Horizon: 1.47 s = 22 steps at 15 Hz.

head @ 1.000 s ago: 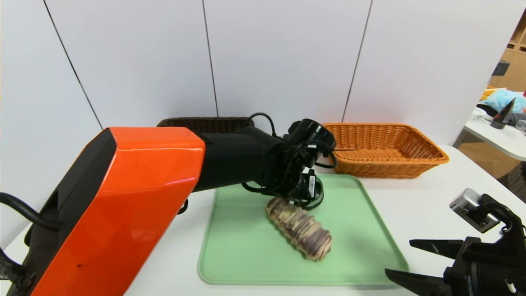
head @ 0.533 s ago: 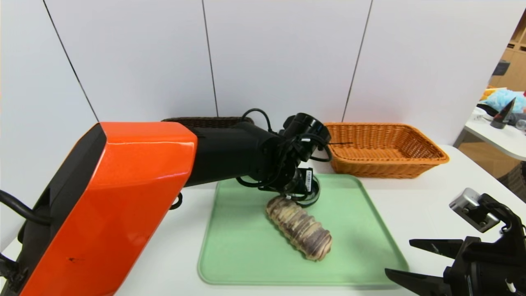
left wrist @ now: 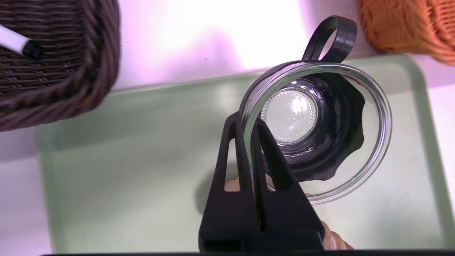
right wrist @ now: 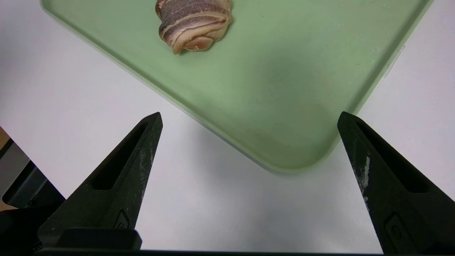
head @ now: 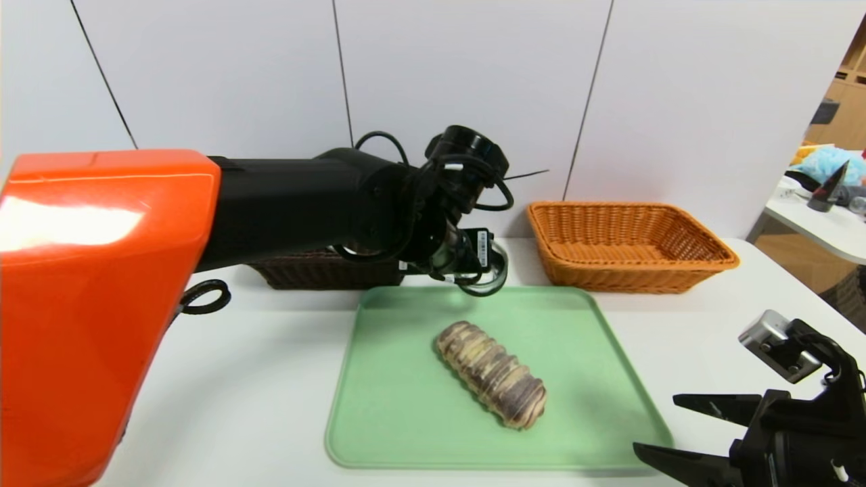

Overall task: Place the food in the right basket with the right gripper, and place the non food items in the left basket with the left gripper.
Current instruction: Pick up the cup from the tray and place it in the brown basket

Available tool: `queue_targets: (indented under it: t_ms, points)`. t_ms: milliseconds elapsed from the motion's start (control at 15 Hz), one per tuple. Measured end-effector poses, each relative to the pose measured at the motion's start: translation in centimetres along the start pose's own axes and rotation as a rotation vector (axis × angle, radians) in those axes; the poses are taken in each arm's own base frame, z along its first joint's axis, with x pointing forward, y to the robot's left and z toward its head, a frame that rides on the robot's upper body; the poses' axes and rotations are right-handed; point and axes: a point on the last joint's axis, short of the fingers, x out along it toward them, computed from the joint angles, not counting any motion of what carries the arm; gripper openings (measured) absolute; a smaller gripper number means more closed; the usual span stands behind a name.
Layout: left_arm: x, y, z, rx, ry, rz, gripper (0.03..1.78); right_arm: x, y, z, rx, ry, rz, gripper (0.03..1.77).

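- Presently, left gripper [left wrist: 253, 132] pinches the round clear-glass jar [left wrist: 316, 129] by its rim, above the green plastic tray [head: 595, 406].
- Right gripper [right wrist: 249, 119], jaws spread, is parked near the tray's corner.

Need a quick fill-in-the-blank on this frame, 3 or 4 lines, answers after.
1. The left gripper is shut on the rim of the ____.
2. The striped roll lies on the ____ tray.
3. The white marker lies inside the ____ basket.
4. The right gripper is ____, near the tray's corner.

Missing words: glass jar; green; dark brown; open
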Motion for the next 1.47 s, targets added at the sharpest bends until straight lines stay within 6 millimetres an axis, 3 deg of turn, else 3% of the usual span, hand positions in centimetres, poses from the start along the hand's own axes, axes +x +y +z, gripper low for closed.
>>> queue_targets:
  t_ms: [333,800,1267,1467]
  points:
    - [-2.6,2.7,3.0,-0.066,-0.080,0.017,0.08,0.0,0.0,-0.2,0.002,0.007,0.002,1.70]
    - [-4.2,8.0,6.4,-0.154,-0.160,0.101,0.08,0.0,0.0,-0.3,0.004,0.009,0.002,1.70]
    - [-3.1,13.8,8.1,-0.233,-0.179,0.223,0.08,0.0,0.0,-0.1,0.001,0.003,0.002,1.70]
    - [-1.7,14.9,8.0,-0.246,-0.159,0.253,0.08,0.0,0.0,-0.1,0.000,0.001,0.002,1.70]
